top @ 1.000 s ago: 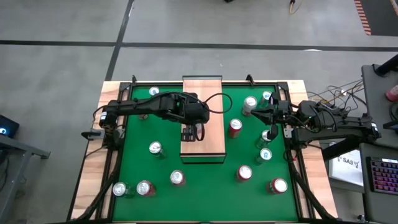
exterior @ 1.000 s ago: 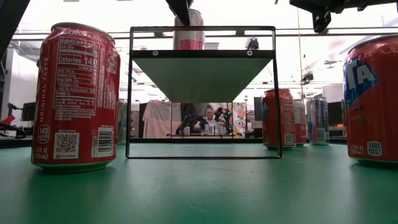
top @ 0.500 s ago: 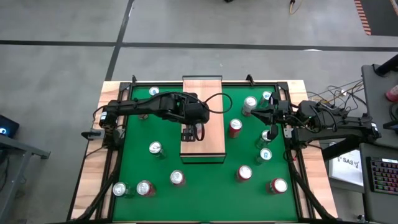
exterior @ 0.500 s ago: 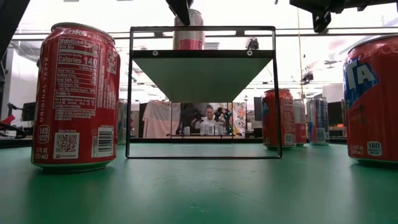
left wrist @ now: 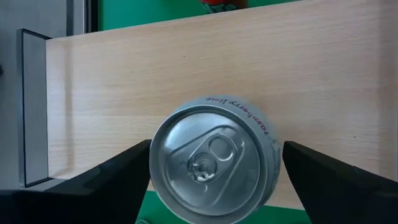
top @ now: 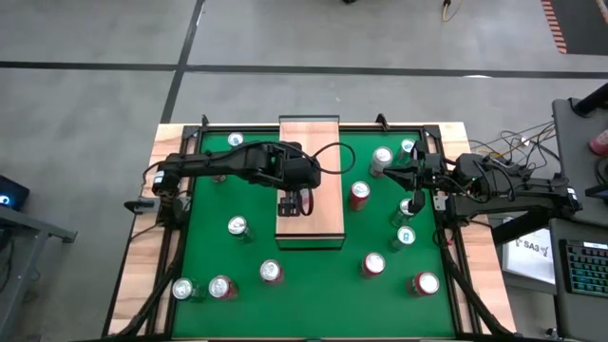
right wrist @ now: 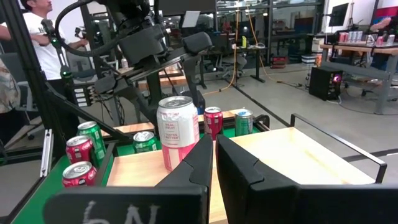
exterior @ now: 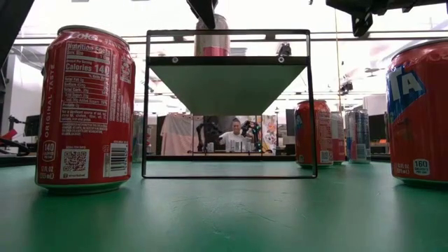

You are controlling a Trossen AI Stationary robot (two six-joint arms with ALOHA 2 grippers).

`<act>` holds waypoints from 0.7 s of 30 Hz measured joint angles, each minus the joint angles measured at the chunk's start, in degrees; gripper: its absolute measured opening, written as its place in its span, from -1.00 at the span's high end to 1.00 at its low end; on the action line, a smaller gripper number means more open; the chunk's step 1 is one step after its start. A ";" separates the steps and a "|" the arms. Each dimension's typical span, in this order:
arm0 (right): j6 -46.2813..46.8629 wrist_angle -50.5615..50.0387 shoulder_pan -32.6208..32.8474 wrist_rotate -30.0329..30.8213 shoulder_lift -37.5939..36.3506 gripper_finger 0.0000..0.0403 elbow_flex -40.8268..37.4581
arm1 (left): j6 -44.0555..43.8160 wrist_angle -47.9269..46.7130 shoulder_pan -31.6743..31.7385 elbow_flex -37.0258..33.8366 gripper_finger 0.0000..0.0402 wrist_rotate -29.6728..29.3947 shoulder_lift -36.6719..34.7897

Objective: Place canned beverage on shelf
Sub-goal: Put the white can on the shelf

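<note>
Green counter (top: 323, 285) carrying scattered cans and the wooden shelf (top: 325, 220). Pink-and-white can (left wrist: 210, 165) stands upright on the shelf near its edge, between the spread fingers (left wrist: 109, 177) of the left hand (top: 294, 203). Right hand (top: 380, 172), fingers pressed together, holds nothing near the counter's right edge.

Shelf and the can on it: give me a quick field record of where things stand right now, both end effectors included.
shelf: wooden board on a dark frame, mid-table on the green surface
can on shelf: pink-and-white can standing upright on the board, near its left edge
left end effector: over the shelf, fingers spread on either side of the can, almost no gap either side
right end effector: shut, empty, parked at the table's right side
other cans: several on the green surface
</note>
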 joint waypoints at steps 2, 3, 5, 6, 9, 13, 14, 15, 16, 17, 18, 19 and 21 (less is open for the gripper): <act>0.00 -0.04 -0.02 0.00 0.00 0.94 0.00 | 0.02 -0.01 0.00 0.00 -0.69 0.00 0.00; 0.00 -0.07 0.00 0.00 0.00 0.94 0.00 | 0.03 -0.07 0.00 0.02 -0.69 0.02 0.00; 0.01 -0.07 0.00 0.00 -0.01 0.94 0.00 | 0.05 -0.69 0.00 0.66 -0.69 0.05 0.00; 0.00 -0.06 0.00 0.00 0.00 0.94 0.00 | 0.07 -1.02 0.00 1.30 -0.69 0.06 0.00; 0.01 -0.05 0.00 0.00 0.00 0.94 0.00 | 0.09 -2.66 -0.07 3.77 -0.69 0.09 0.00; 0.20 -0.04 0.00 0.00 0.00 0.94 0.00 | -0.74 -4.60 -0.15 8.25 -0.69 0.13 0.00; 0.56 -0.04 0.00 -0.02 0.00 0.94 0.00 | -1.36 -4.92 -0.20 9.36 -0.69 0.13 -0.03; 0.71 -0.04 -0.02 -0.02 0.00 0.94 0.00 | -2.03 -5.33 -0.38 10.20 -0.69 0.12 -0.19; 0.93 -0.04 -0.02 -0.02 0.00 0.94 0.00 | -2.71 -5.71 -0.65 10.66 -0.69 0.10 -0.30; 1.22 -0.04 -0.01 -0.02 0.00 0.94 0.00 | -3.28 -5.86 -1.15 10.67 -0.69 0.09 -0.71; 1.67 -0.04 -0.02 -0.03 0.00 0.94 0.00 | -3.84 -5.76 -1.73 10.19 -0.68 0.00 -1.31; 2.16 -0.04 -0.01 -0.02 0.00 0.94 0.00 | -4.46 -5.88 -2.47 9.58 -0.67 -0.16 -1.86; 2.50 0.00 0.00 -0.02 0.00 0.94 0.00 | -5.93 -5.88 -4.33 8.35 -0.64 -1.00 -3.03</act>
